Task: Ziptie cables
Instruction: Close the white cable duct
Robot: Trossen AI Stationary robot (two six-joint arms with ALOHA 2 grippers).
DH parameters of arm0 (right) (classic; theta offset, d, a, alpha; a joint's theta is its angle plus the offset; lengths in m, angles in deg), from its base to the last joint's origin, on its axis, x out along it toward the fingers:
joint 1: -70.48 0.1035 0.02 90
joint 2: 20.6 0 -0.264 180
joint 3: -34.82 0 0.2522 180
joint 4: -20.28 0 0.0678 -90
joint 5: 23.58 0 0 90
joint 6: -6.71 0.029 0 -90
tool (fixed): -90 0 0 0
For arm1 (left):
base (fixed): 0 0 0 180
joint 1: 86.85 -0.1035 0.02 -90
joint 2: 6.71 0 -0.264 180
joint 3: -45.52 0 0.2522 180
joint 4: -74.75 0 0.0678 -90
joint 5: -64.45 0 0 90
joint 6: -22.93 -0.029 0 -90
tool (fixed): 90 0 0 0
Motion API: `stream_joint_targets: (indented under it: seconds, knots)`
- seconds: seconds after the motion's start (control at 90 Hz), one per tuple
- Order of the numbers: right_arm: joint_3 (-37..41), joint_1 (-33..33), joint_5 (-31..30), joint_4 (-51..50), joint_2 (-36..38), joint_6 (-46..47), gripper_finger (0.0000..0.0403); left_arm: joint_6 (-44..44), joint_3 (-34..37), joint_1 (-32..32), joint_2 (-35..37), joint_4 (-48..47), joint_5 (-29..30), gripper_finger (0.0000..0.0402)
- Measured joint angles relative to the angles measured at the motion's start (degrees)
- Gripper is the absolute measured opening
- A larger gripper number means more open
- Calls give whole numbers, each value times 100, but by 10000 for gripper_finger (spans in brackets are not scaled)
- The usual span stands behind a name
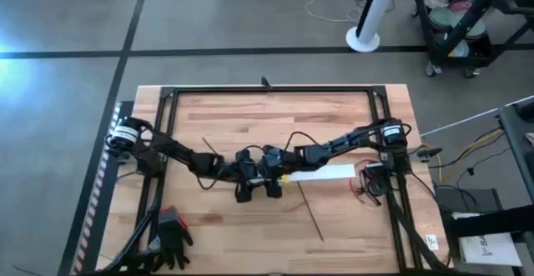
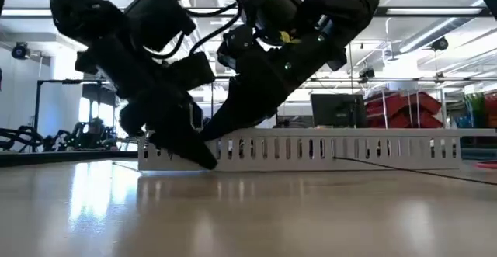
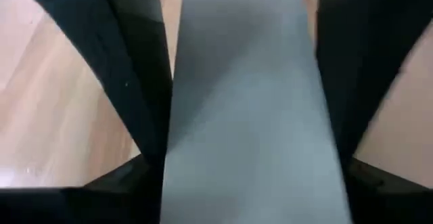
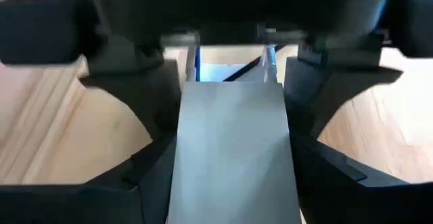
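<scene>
Robotics lab: monitor, equipment cart.

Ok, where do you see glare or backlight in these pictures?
High view: a bright glare patch on the floor at the picture's left edge. Low view: the arms show dark against the bright room, and the table shines with reflected light.

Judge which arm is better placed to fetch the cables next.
Probably right: the cables lie beside its base. Both the left gripper and the right gripper grip the white slotted strip at mid-table.

Labels on the arms and the table's right corner, large print on the white box at lower right in the high view
</scene>
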Motion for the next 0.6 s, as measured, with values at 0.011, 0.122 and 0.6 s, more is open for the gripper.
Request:
stream_joint_targets:
  seconds: [0.011, 0.122, 0.6]
  knots:
    - [3, -2, 1, -2, 0, 1, 230, 16, 4, 3, 29, -23, -3, 273]
    - [5, -6, -8, -20, -2, 3, 232, 84, 66, 39, 375, -205, 5, 285]
    - [22, -15, -45, -118, 0, 47, 229, 729, 1149, 259, 1201, -280, 20, 256]
